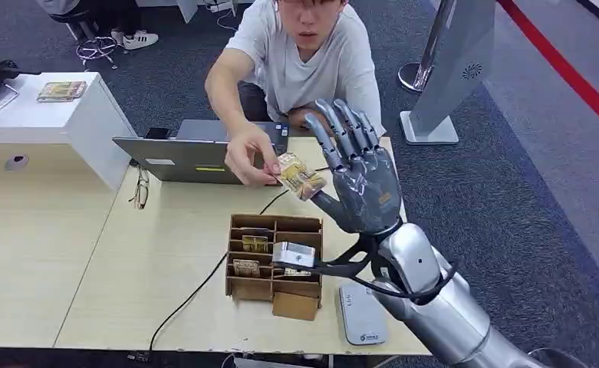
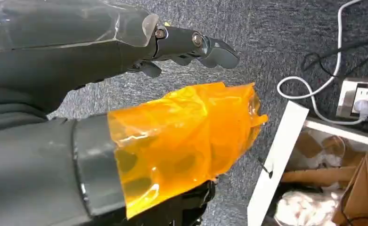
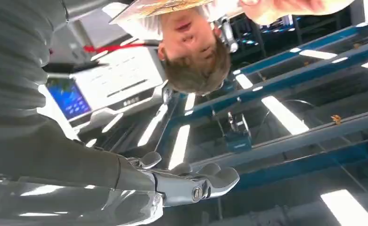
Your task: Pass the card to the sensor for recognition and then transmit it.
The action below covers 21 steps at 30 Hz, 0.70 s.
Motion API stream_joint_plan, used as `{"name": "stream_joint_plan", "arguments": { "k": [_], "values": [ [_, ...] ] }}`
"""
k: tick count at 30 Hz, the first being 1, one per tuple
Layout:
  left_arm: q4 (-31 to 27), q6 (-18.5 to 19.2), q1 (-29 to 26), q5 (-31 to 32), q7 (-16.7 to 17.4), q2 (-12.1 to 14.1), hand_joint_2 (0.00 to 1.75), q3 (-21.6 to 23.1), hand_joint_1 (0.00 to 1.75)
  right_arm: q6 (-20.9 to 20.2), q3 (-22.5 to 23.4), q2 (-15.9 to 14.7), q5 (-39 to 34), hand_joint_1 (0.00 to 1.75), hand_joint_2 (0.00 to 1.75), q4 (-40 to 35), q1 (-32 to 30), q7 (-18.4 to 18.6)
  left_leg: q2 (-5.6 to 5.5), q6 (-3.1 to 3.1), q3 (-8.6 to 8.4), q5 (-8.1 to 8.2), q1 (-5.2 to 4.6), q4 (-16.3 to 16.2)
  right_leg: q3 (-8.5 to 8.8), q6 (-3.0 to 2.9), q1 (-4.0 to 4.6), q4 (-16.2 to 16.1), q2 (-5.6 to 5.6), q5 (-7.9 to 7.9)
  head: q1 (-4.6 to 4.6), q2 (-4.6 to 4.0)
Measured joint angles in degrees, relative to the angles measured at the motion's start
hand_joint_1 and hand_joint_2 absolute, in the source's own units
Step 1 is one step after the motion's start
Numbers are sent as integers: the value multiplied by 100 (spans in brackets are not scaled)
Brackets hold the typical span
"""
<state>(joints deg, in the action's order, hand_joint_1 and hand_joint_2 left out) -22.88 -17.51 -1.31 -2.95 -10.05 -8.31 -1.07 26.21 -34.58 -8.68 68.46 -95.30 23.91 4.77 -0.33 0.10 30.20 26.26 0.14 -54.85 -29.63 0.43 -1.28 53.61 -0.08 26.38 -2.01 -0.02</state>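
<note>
Robot hand touching card

card between person's hand and right hand, above the box; laptop behind.

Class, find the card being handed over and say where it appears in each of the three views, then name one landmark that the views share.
Head view: the card is in the middle, above the cardboard box, between the person's hand and the right robot hand.
Left wrist view: not in it.
Right wrist view: the card is at the top edge.
Shared landmark: the person, also seen upside down in the right wrist view.
</note>
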Motion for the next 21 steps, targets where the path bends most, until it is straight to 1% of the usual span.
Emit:
{"name": "stream_joint_plan", "arguments": {
  "k": [4,9,16,21],
  "values": [
    [-18,0,-44,22,-2,-2,0,140,0,2,0,-2,369,0,175,61,13,177,1,0,0,0,0,0,-1,0,0,0,1,0,0,0],
    [-61,-18,-101,39,37,-2,0,258,0,-20,0,-24,448,0,175,83,9,225,0,0,1,0,0,0,-3,0,0,0,0,0,-2,0],
    [-72,-9,-144,-11,-22,0,0,352,0,42,7,-50,480,0,175,83,-36,192,1,0,0,0,0,0,-3,0,0,0,1,0,-2,0],
    [-160,-48,-158,-15,107,4,0,402,0,-39,7,-50,467,0,175,63,-37,181,1,0,0,0,0,0,-3,0,0,0,1,0,-2,0]
  ]
}}
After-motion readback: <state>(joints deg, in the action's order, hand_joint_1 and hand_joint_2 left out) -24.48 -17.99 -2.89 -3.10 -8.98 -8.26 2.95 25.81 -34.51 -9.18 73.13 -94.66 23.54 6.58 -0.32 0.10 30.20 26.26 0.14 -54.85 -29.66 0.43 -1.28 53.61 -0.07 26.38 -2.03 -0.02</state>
